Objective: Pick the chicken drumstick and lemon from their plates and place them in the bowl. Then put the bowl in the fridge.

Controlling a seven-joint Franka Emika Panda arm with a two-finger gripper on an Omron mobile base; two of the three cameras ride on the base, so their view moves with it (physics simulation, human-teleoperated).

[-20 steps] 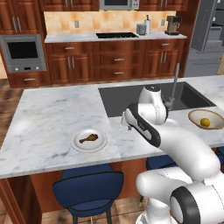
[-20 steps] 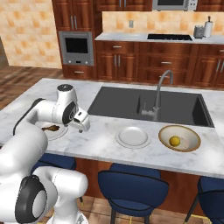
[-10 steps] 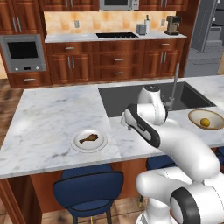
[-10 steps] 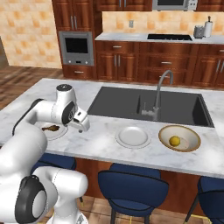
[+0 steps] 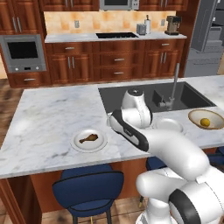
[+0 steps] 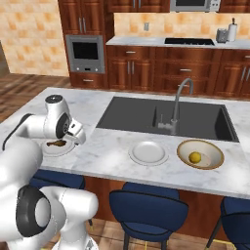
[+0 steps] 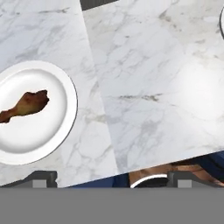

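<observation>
Your arm is folded low over the marble table (image 5: 43, 118), elbow bent back toward the base, forearm reaching out across the near edge. The wrist sits above the table between the two plates, and the hand (image 7: 111, 177) points down at the stone with its fingers (image 7: 41, 177) spread wide, nothing between them.

Look through the hand camera: the chicken drumstick (image 7: 24, 106) lies on its white plate (image 7: 57, 83) off to the left of that view, fat end toward the middle of the plate, bone end running to the picture's left edge. The hand is not over it; bare marble lies under the hand.

From the left base camera, the drumstick plate (image 5: 78, 144) sits near the table's front edge, left of your arm. From the right base camera, the drumstick (image 6: 57, 143) is partly hidden behind the wrist.

Further along the front edge toward the right, an empty white plate (image 6: 148, 152) rests in front of the sink (image 6: 166, 117). Just beside it, the bowl (image 6: 216, 155) holds the lemon (image 6: 195, 157).

The fridge (image 5: 205, 39) stands at the far right.
</observation>
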